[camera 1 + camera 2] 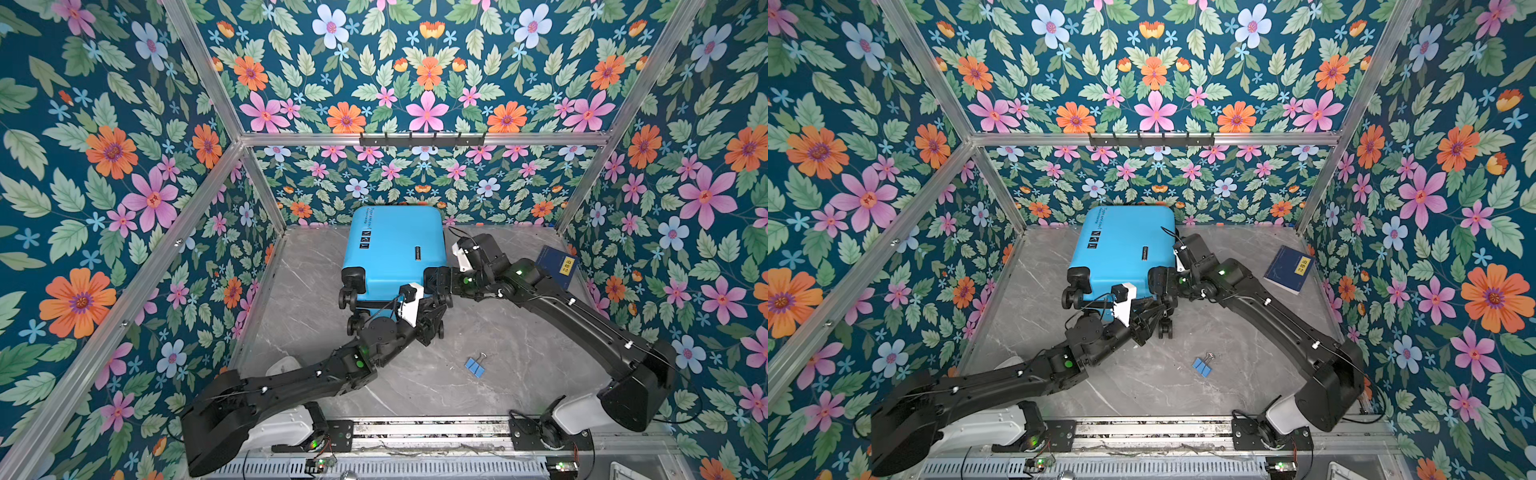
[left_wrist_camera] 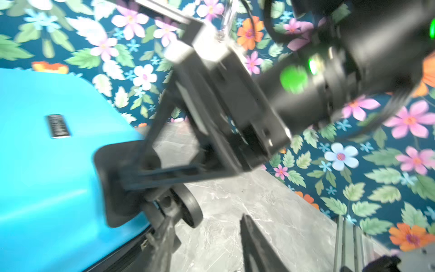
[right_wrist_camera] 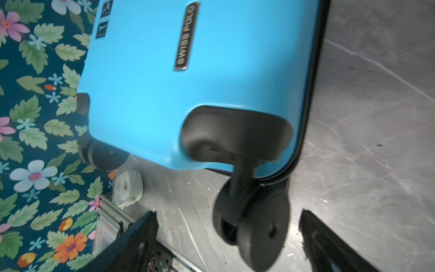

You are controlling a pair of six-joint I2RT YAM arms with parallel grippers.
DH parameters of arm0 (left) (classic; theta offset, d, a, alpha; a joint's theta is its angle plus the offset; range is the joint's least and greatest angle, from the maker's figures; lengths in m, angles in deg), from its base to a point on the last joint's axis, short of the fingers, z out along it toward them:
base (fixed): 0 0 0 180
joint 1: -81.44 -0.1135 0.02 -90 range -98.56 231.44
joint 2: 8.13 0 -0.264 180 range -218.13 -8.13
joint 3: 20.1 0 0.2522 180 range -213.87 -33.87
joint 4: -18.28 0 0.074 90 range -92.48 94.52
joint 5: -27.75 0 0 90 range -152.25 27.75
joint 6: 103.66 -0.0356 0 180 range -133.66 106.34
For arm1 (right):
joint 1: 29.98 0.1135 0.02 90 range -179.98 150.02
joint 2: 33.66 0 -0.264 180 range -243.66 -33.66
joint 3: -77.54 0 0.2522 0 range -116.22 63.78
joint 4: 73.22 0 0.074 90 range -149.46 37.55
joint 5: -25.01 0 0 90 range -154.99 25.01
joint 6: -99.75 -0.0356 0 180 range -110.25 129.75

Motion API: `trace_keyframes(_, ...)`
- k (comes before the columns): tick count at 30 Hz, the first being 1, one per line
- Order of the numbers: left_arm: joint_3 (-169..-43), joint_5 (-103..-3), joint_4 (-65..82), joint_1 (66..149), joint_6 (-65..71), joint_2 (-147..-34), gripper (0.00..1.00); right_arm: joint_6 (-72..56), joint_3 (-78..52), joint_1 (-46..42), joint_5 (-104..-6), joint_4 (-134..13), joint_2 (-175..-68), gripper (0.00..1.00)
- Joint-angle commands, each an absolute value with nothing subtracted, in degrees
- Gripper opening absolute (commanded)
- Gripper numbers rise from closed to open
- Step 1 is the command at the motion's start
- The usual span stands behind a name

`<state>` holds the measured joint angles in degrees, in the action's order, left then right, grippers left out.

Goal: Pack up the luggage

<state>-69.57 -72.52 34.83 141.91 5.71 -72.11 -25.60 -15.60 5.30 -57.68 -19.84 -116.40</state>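
Right now your luggage (image 1: pixel 395 249) (image 1: pixel 1121 249) lies flat on the grey marble surface (image 1: pixel 519 332), close to the back wall. Its sky-blue shell faces up and its black wheels point toward the arm bases. From what the right wrist view shows, the two halves sit together along a black seam.

Your right gripper (image 1: pixel 434 279) (image 3: pixel 228 213) is at the wheel corner on the right of the luggage. Its fingers stand wide apart, and one spinner wheel (image 3: pixel 259 226) shows between them, touching neither.

Your left gripper (image 1: pixel 434 328) (image 2: pixel 207 226) sits just in front of that same corner, raised by the upper wheels. Its fingers are apart too, with bare surface between them. The left wrist view is blurred, so you cannot tell whether one finger brushes a wheel bracket.

Farther out, a blue binder clip (image 1: pixel 476 365) (image 1: pixel 1202 365) lies alone on the surface between the two arms. A dark-blue book (image 1: pixel 557 266) (image 1: pixel 1289 268) rests by the right wall, well apart from the luggage. A small white object (image 3: pixel 128 188) sits near the left arm, partly hidden in both top views.
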Motion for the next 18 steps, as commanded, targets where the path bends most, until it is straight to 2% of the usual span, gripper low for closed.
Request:
trace_keyframes(1, -75.55, -82.22, 6.2, 141.45, 10.55, -69.24, 0.61, -24.01, -10.89, 2.87, -57.37, -20.48, -112.88, 0.89)
trace_keyframes(3, -80.73, -86.55, -5.28, 141.13, 11.71, -68.77, 0.63, -23.14, -7.0, 2.22, -57.66, -21.74, -109.71, 0.84)
trace_keyframes(5, -85.2, -89.37, -15.63, 139.58, 13.53, -68.69, 0.7, -22.59, -2.4, 2.2, -57.79, -24.02, -106.62, 0.79)
trace_keyframes(8, -89.22, -85.08, -25.74, 132.23, 15.19, -68.12, 0.75, -22.66, 4.76, 1.95, -56.17, -29.38, -103.37, 0.76)
trace_keyframes(11, -89.18, -76.84, -28.04, 122.42, 15.15, -64.6, 0.76, -23.23, 11.06, 1.97, -52.91, -36.5, -101.84, 0.76)
trace_keyframes(13, -89.13, -75.44, -29.48, 118.47, 14.54, -62.48, 0.77, -23.82, 15.16, 1.92, -50.59, -42.3, -101.36, 0.76)
trace_keyframes(18, -89.19, -75.1, -33.25, 115.11, 12.49, -62.45, 0.77, -24.26, 21.31, 1.92, -45.39, -54.38, -102.48, 0.75)
